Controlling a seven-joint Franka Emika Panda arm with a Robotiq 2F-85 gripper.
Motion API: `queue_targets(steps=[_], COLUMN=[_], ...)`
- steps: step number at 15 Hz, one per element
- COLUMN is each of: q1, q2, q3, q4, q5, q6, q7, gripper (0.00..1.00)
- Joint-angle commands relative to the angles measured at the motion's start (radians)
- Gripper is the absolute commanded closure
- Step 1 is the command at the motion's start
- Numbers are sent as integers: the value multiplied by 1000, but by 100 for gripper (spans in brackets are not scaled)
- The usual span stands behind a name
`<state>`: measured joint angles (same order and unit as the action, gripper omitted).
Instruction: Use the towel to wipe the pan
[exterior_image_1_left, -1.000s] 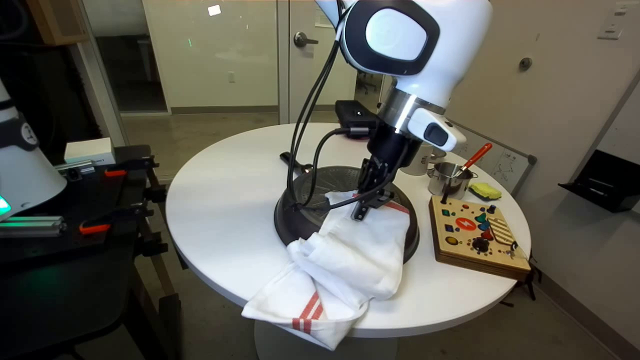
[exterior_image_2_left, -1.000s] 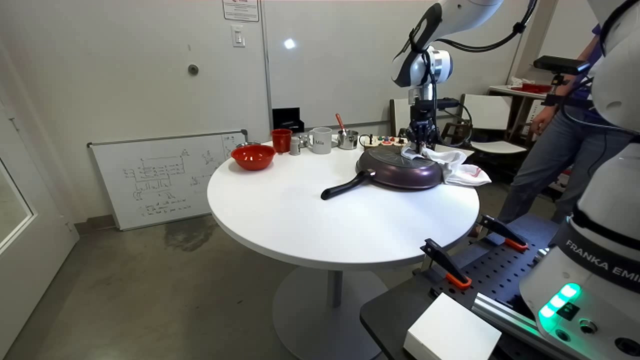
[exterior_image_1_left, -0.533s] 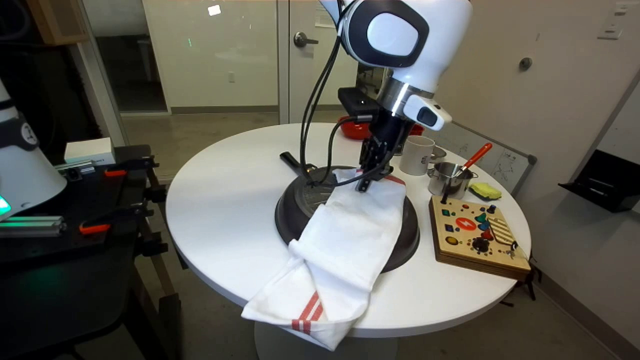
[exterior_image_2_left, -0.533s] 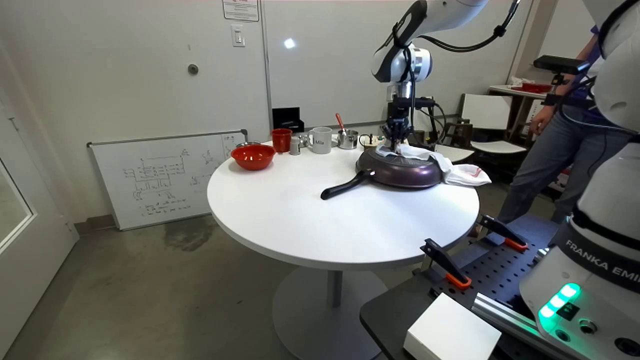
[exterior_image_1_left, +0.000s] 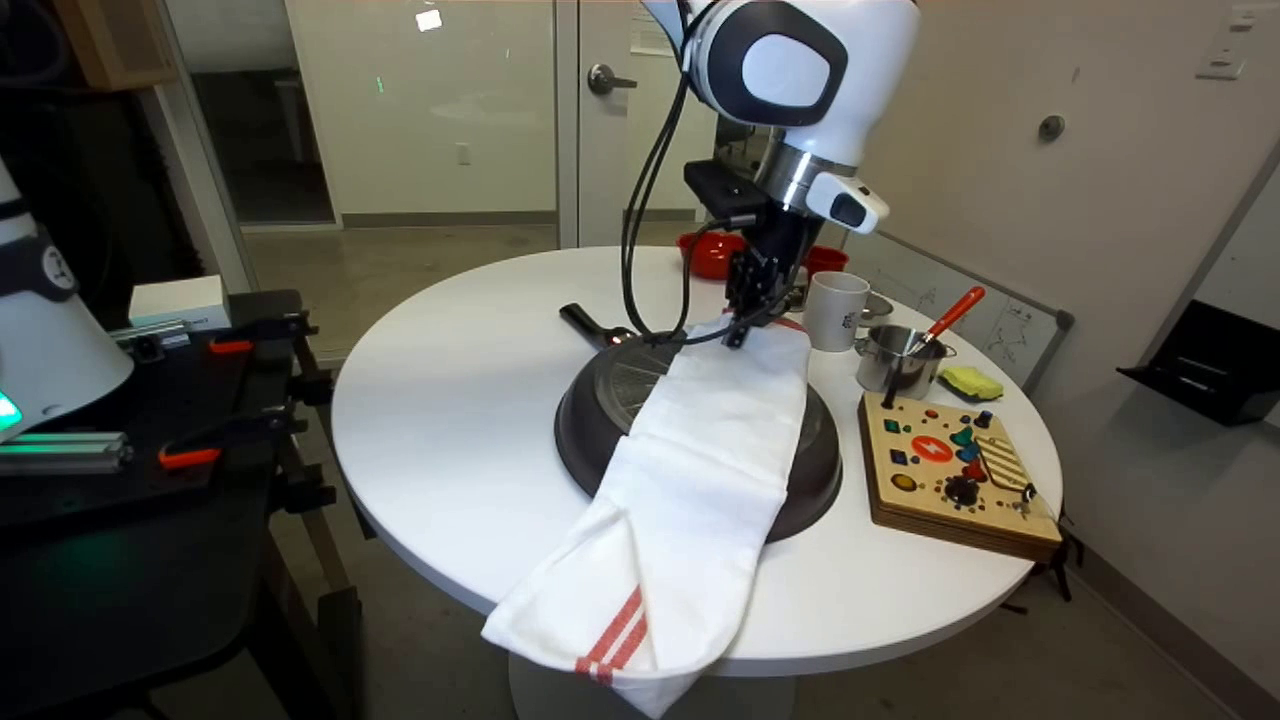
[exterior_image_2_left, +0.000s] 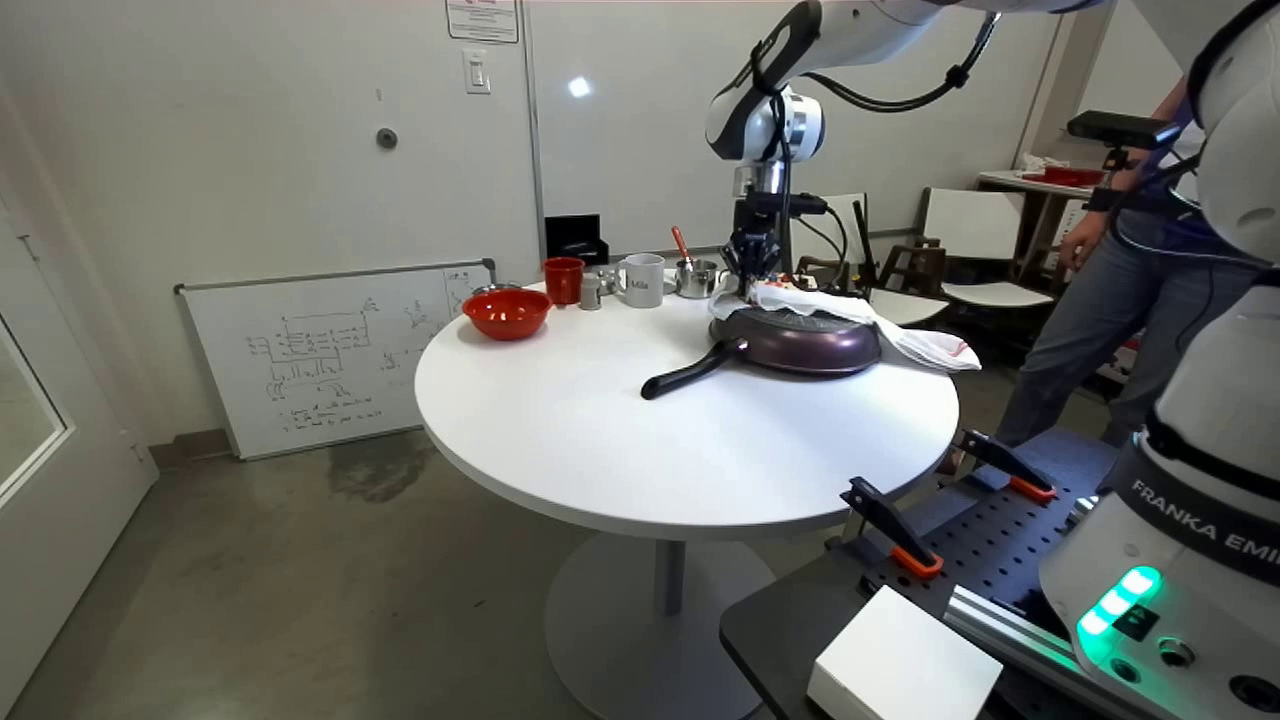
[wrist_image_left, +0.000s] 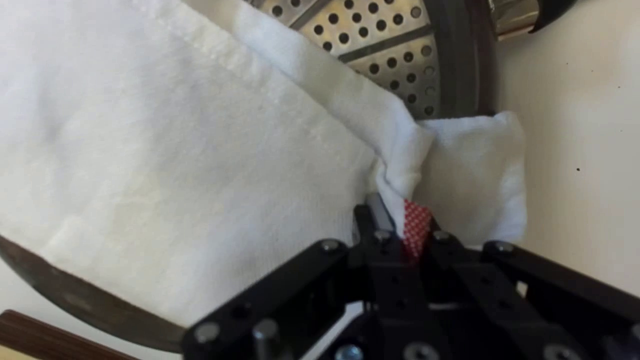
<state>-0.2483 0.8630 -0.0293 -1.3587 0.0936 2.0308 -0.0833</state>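
Observation:
The dark pan (exterior_image_1_left: 590, 440) lies upside down on the round white table, its black handle (exterior_image_2_left: 690, 375) pointing away from the towel. The wrist view shows its perforated metal base (wrist_image_left: 385, 60). The long white towel (exterior_image_1_left: 715, 450) with red stripes drapes across the upturned base and hangs over the table edge. It also shows in the wrist view (wrist_image_left: 200, 150). My gripper (wrist_image_left: 407, 215) is shut on a bunched, red-striped end of the towel. In an exterior view the gripper (exterior_image_2_left: 748, 288) is at the pan's rim. Contact between towel and base under the fingers is hidden.
Near the gripper stand a white mug (exterior_image_1_left: 836, 310) and a steel pot (exterior_image_1_left: 900, 360) with a red-handled utensil. A red bowl (exterior_image_2_left: 506, 314) and red cup (exterior_image_2_left: 563, 280) are farther along. A wooden box with knobs (exterior_image_1_left: 955, 475) and a yellow-green sponge (exterior_image_1_left: 970, 382) lie beside the pan.
My gripper has drawn the towel's end across the pan to its far rim, toward the mug. The bunched towel has stretched out flat. The pan has shifted very slightly.

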Motion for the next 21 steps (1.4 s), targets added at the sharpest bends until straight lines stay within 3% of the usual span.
queue_targets(steps=[1,6,17,21], q1=[-2,-21,-67,-78], q2=[65,72,27,31], q3=[-21,-61,-179,-190], q4=[87,109,15,18], q5=[1,-18,-94,-100], q6=[-22,-29,-33,-38], q7=[1,8,37,38], gripper=[95,95,95,95])
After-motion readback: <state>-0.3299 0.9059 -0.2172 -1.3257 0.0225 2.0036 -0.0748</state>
